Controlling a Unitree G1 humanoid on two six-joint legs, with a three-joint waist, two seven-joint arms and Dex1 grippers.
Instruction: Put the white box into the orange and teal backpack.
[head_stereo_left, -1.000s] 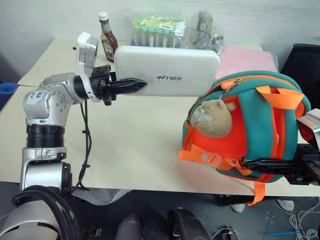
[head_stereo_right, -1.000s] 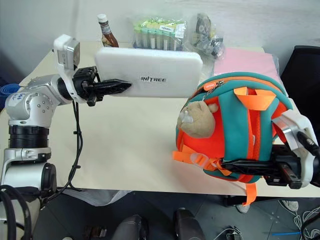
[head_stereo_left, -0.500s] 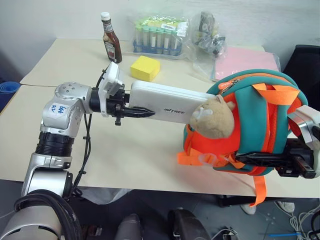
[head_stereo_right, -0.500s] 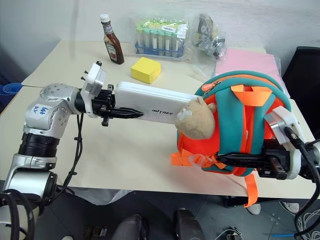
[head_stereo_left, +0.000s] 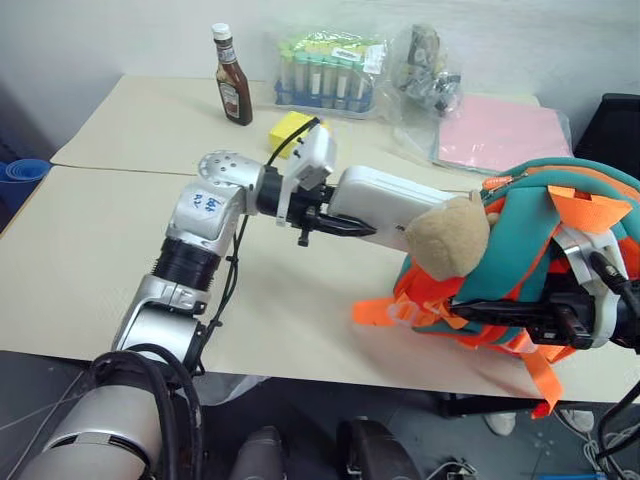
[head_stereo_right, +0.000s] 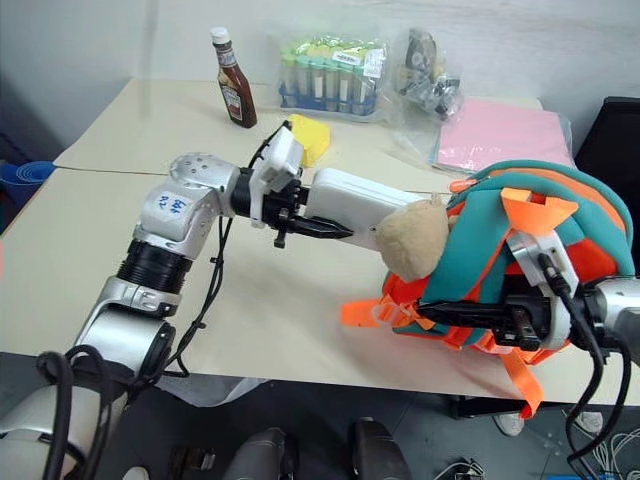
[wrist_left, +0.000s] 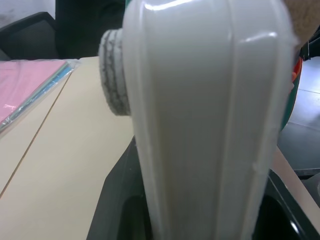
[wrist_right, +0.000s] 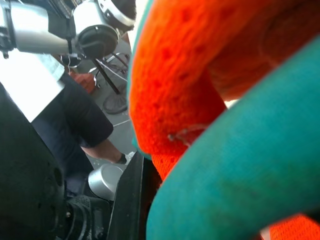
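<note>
Now that the left hand (head_stereo_left: 340, 226), clamped on the white box (head_stereo_left: 385, 203), has swung it across, its far end meets the orange and teal backpack (head_stereo_left: 545, 265) gripped by the right hand (head_stereo_right: 490, 315), so insertion looks close.

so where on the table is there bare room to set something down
Bare: the wide near-left stretch of beige tabletop, left of the left arm, in front of the brown sauce bottle. Crowded: the far edge with the rack of tubes and pink folder, and around the orange and teal backpack.
</note>
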